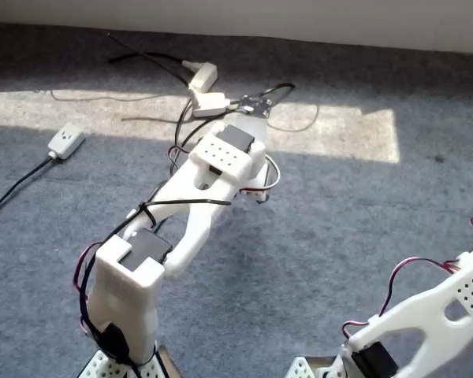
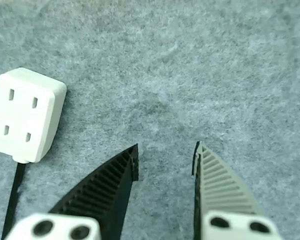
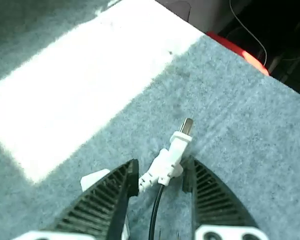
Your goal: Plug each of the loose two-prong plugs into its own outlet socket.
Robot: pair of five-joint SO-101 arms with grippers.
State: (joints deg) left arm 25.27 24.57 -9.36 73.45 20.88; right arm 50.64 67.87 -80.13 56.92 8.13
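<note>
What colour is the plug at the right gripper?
The plug is white, its cord black; right wrist view shows it best.

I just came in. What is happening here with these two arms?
The job is plugging loose plugs into sockets, here on a grey carpet. The right gripper has its jaws part open above a white two-prong plug with a black cord. The left gripper hangs open and empty over the carpet, beside a white outlet block whose four slots are all free. That plug is not yet in a socket.
</note>
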